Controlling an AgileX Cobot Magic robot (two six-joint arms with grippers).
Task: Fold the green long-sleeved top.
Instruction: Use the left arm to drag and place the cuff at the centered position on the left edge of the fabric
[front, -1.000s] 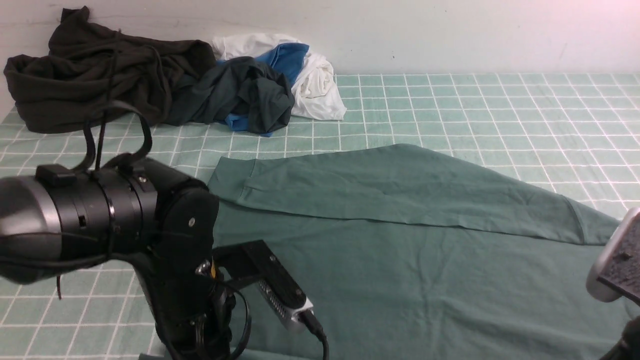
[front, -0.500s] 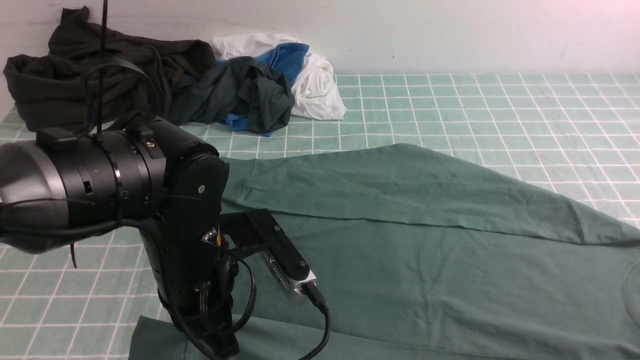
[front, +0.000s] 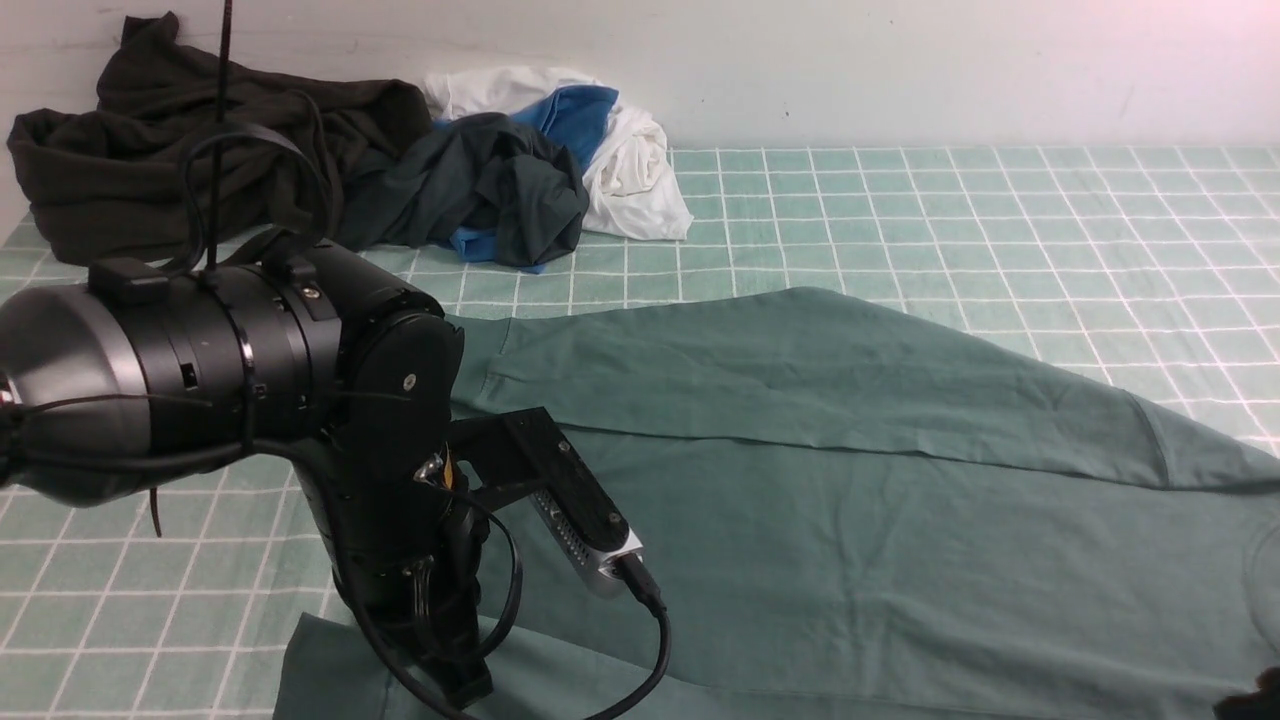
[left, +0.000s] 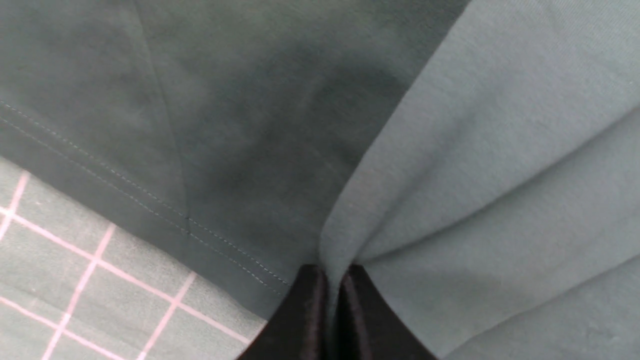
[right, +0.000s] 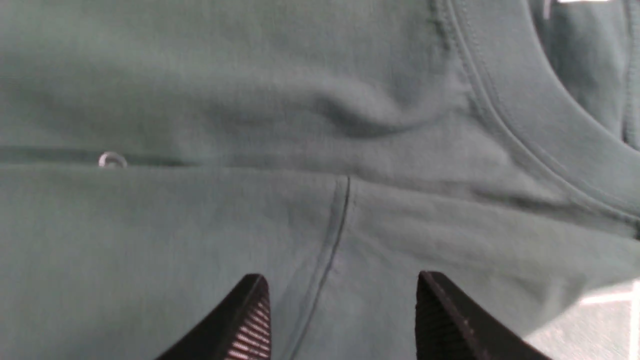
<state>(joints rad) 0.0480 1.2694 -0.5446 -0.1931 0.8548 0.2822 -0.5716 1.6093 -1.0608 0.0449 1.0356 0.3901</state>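
The green long-sleeved top lies spread on the checked table cover, with one sleeve folded across its body. My left gripper points down at the top's near left corner. In the left wrist view it is shut on a pinched fold of the green fabric, beside the stitched hem. My right gripper is open just above the top, over a shoulder seam next to the round neckline. Only a dark bit of the right arm shows in the front view.
A very dark olive-black garment, a blackish-green garment and white and blue clothes are heaped at the back left against the wall. The green checked cover shows behind the top at the right.
My left arm has risen and shifted toward the back, pulling the top's near left corner with it. My right arm has dropped almost out of the front view at the right edge.
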